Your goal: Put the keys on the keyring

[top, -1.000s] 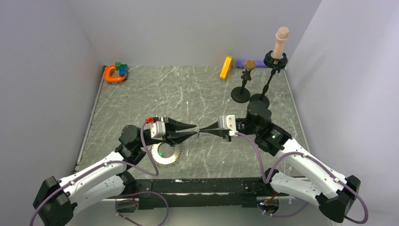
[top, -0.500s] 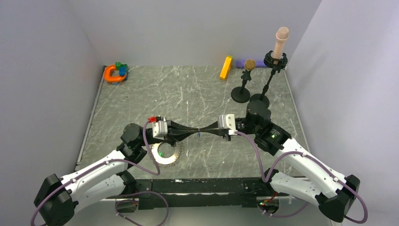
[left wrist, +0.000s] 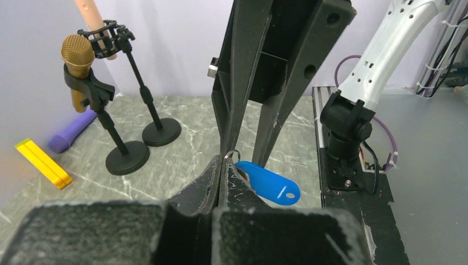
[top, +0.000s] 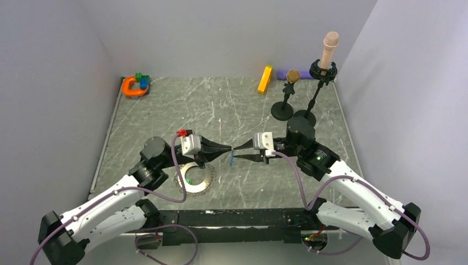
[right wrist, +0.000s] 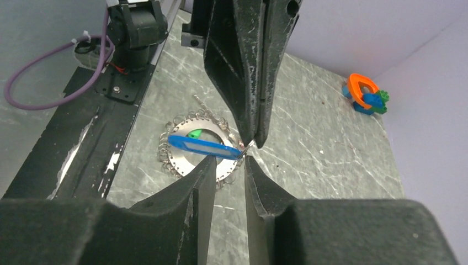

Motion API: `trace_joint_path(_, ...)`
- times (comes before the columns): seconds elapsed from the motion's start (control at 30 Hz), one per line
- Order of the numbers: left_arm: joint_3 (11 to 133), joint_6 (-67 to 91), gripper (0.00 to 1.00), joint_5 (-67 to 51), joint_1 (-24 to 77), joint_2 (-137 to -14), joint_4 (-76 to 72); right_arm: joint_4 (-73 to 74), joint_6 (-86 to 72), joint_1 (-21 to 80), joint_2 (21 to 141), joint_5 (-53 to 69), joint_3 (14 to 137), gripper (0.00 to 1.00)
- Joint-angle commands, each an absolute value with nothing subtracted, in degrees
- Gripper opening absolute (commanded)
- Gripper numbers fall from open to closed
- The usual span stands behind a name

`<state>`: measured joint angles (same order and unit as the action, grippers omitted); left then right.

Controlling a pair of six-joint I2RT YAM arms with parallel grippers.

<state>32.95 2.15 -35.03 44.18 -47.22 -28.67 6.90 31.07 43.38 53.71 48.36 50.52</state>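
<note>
Above the table (top: pixel 165 110) | left hand (left wrist: pixel 222 164) clamps blue key (left wrist: pixel 267 183) | right hand (right wrist: pixel 229 165) parted, just beside

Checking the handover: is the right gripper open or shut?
Open: the right gripper shows a gap between its fingers; the left gripper pinches the blue key.

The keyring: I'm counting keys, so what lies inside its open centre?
Inside the keyring one green key shows. The left arm overlaps the ring's far rim in the top view, hiding that part.
</note>
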Motion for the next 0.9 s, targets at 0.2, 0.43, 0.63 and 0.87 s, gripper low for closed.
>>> trace_joint_path(0.2, 48.1, -9.6, 0.0, -32.5, 44.4, -49.6, 1.5, 14.7, 33.3, 43.5, 55.5, 45.1, 57.9, 0.38)
trace_joint_path(0.43, 53.6, -14.0, 0.0, -30.5, 46.2, -52.7, 12.3, 16.3, 32.3, 43.6, 57.0, 43.3, 59.8, 0.4)
trace_joint_path(0.63, 56.8, -15.5, 0.0, -26.6, 48.3, -54.6, 16.9, 17.5, 31.3, 43.7, 58.8, 43.1, 60.1, 0.3)
trace_joint_path(0.87, 58.6, -16.5, 0.0, -22.1, 50.0, -55.2, 19.9, 19.9, 29.8, 43.7, 60.4, 44.1, 61.2, 0.21)
